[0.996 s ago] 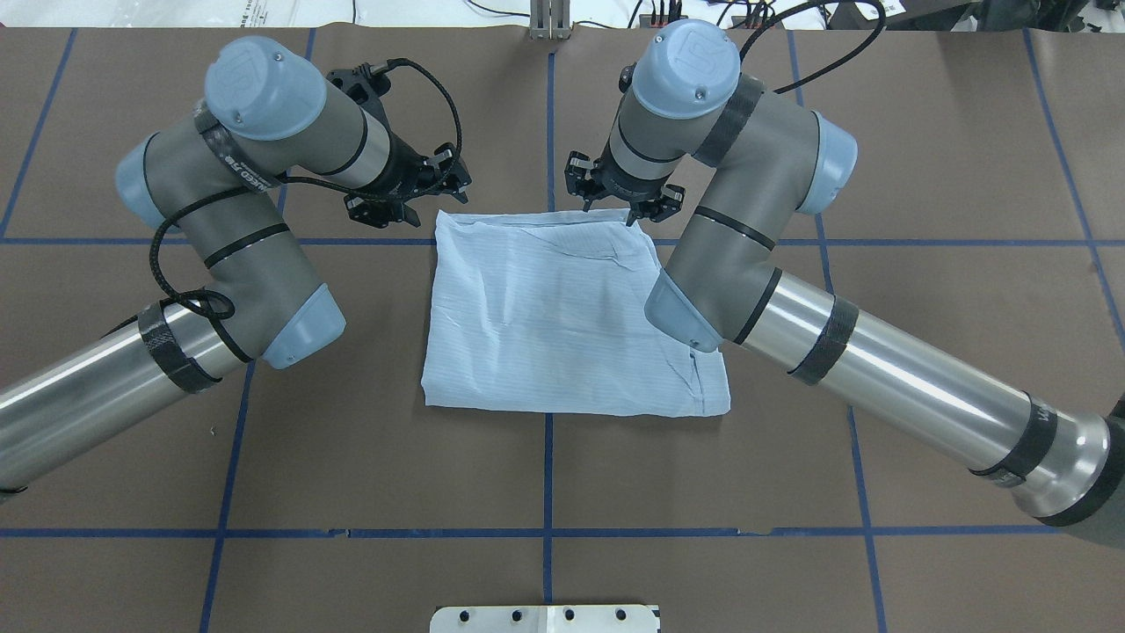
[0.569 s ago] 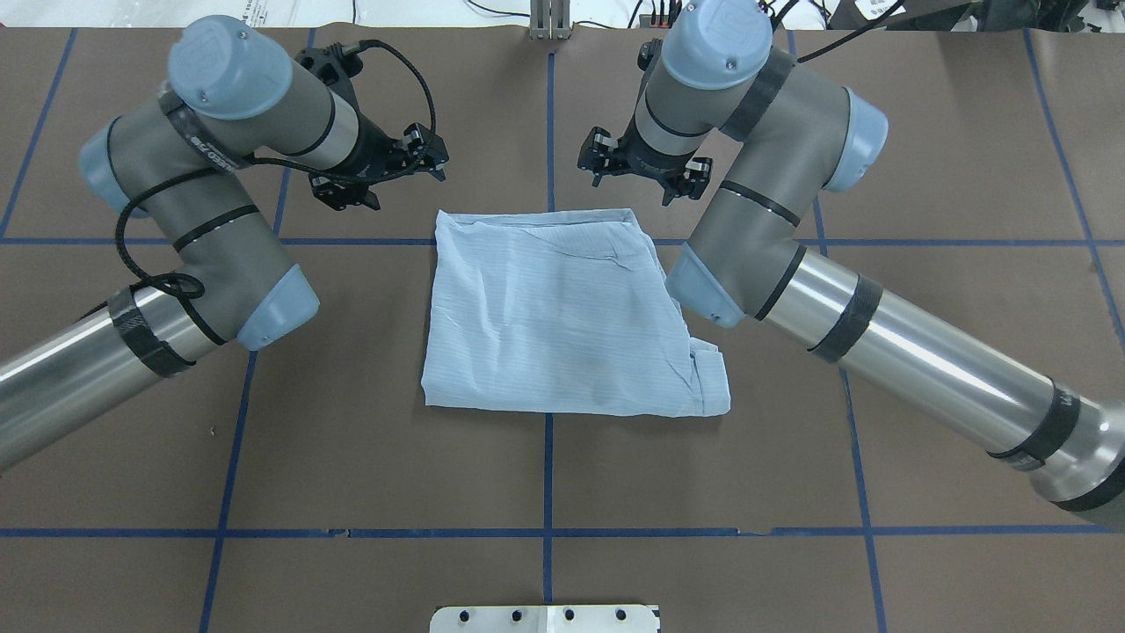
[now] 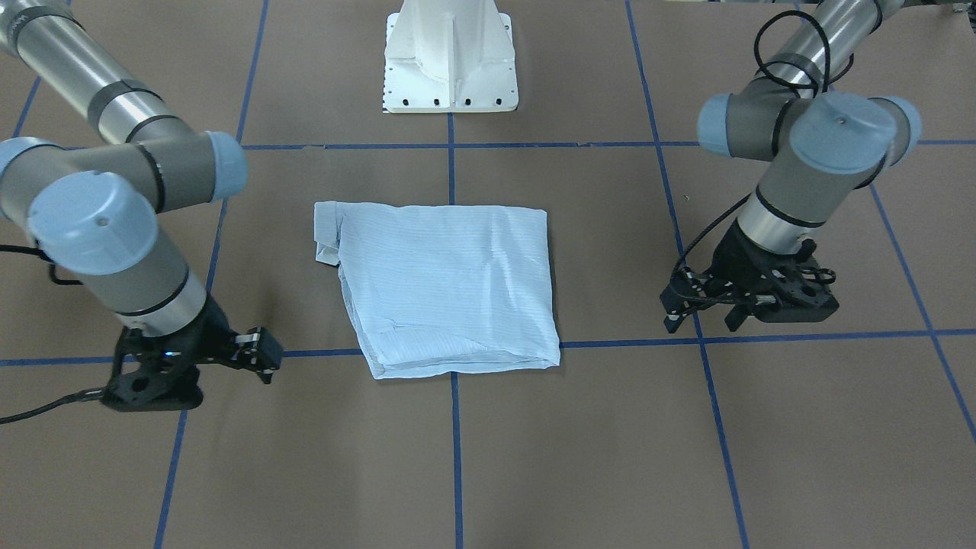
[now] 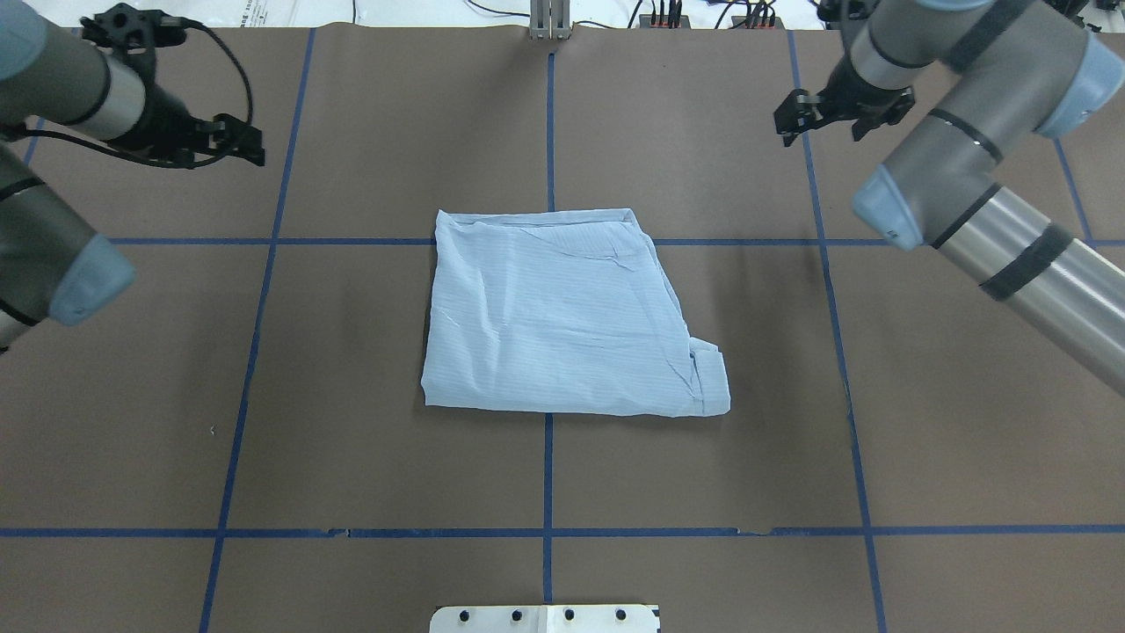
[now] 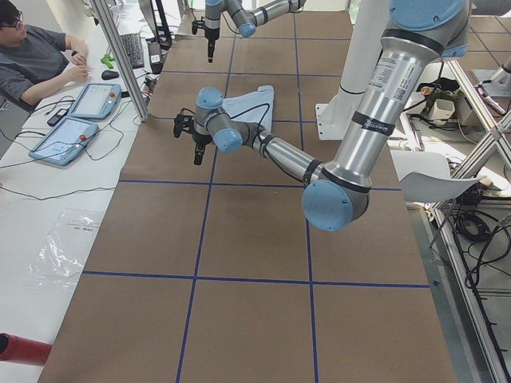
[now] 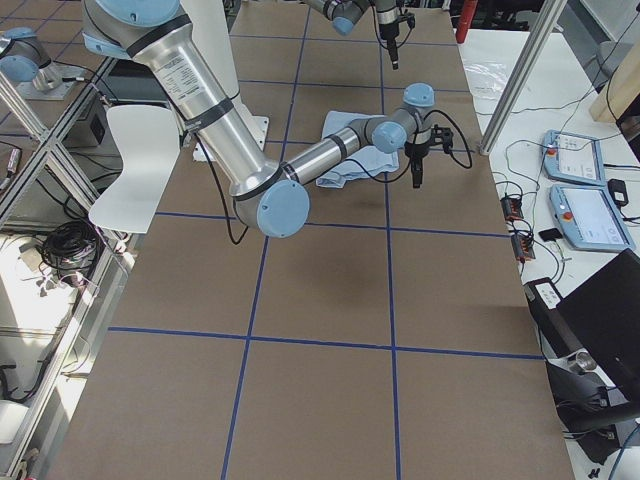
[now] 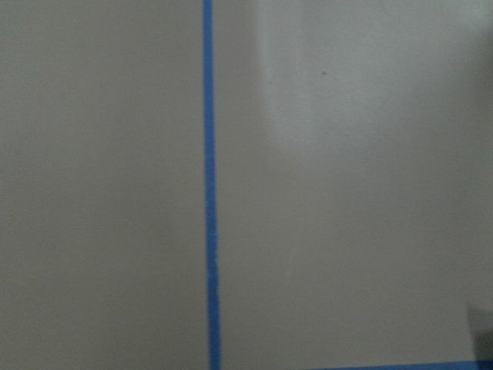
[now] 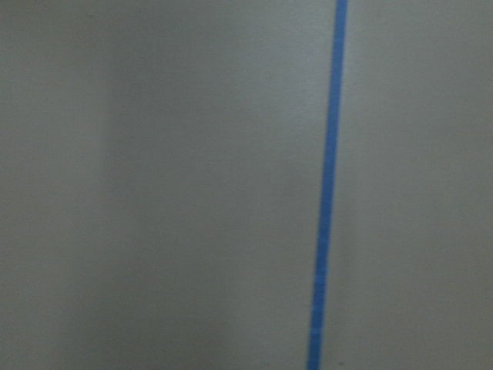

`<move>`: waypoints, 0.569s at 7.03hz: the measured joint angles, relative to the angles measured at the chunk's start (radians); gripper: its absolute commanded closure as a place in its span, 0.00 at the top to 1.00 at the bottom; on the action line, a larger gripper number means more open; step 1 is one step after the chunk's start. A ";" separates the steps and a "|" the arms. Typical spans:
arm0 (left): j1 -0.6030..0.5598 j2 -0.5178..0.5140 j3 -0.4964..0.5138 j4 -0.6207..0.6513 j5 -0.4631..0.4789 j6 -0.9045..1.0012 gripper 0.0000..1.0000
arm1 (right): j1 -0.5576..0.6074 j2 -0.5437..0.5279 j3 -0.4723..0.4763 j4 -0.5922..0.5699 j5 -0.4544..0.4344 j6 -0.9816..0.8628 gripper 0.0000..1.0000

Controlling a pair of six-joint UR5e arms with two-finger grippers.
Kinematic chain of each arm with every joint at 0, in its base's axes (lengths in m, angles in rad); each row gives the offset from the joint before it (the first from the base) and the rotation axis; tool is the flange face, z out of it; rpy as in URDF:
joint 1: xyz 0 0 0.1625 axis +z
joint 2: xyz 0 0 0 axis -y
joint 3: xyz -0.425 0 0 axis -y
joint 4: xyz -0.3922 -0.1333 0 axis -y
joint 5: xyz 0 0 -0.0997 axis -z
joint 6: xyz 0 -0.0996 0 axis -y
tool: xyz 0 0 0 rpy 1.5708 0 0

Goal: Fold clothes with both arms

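Currently:

- The shirt (image 4: pixel 562 316) lies flat on the middle of the table (image 4: pixel 352 440), folded into a roughly square packet.
- Its far edge runs along a blue tape line (image 4: pixel 747 242) in the overhead view. A second tape line, running away from the robot, passes under the packet near its middle.
- A narrow folded band of cloth (image 4: pixel 710 374) sticks out at the packet's near corner on the robot's right. Whether it is a cuff or the collar cannot be told.
- The left tool (image 3: pixel 701 324) is released: its fingers stand spread with nothing between them. It is well apart from the shirt, on the robot's left, fingers pointing down toward the table.
- The right tool (image 4: pixel 817 132) is also released, fingers spread and holding nothing. It is well apart from the shirt, on the robot's right.
- Neither tool touches the shirt.
- Both wrist cameras show only bare table surface and blue tape, out of focus.
- The white base plate (image 3: pixel 450 69) stands at the robot's edge of the table, in line with the shirt.
- A person (image 5: pixel 32 56) sits at a side desk beyond the table in the left side view.
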 measured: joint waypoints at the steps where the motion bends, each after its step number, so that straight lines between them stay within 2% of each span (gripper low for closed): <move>1: -0.077 0.090 -0.031 0.001 -0.032 0.154 1.00 | 0.065 -0.068 0.005 0.000 0.042 -0.147 1.00; 2: -0.149 0.169 -0.048 -0.001 -0.055 0.294 1.00 | 0.122 -0.148 0.025 0.003 0.086 -0.248 1.00; 4: -0.214 0.255 -0.053 -0.012 -0.060 0.364 1.00 | 0.178 -0.298 0.128 0.013 0.144 -0.300 1.00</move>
